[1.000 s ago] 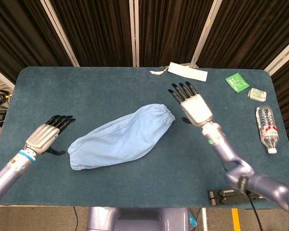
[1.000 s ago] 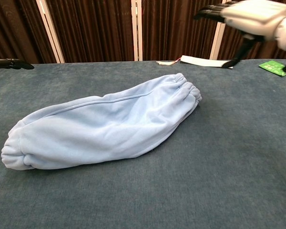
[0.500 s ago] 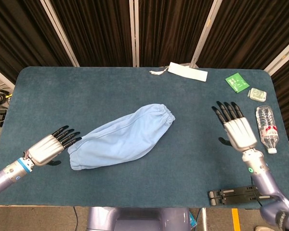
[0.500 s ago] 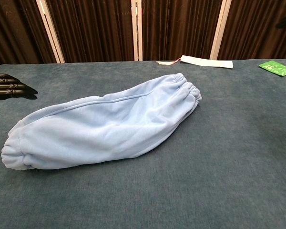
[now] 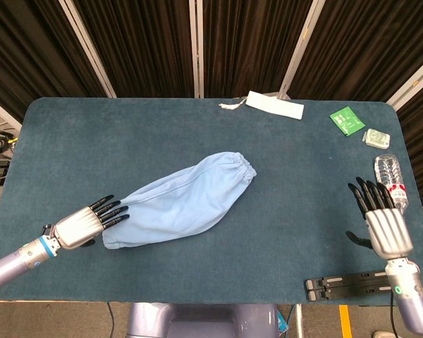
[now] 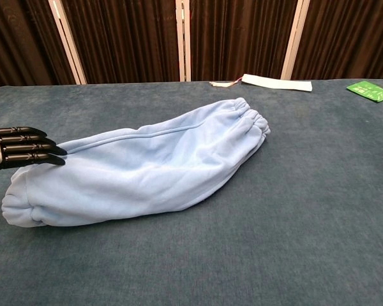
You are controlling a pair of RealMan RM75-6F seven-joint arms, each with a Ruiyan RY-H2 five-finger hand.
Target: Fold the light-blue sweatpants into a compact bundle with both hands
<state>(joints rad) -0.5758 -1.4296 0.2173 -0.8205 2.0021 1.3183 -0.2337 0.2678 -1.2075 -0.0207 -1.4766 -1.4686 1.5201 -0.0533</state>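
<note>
In the chest view the left hand (image 6: 13, 148) was cut off by the left edge, only its fingers (image 6: 32, 151) showing. The right hand (image 5: 384, 225) lay outside that view. Print on the green packet (image 5: 347, 120) was too small to read.

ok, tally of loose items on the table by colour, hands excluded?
Light blue: 1, the folded fleece sweatpants
White: 2, the flat paper strip and the small square packet
Green: 1, the flat square packet
Clear: 1, the plastic water bottle lying on its side
Black: 1, the flat folding stand
Total: 6

white strip (image 5: 275, 105) far edge | green packet (image 5: 347, 120) | water bottle (image 5: 389, 177) right edge | black stand (image 5: 342, 286)
</note>
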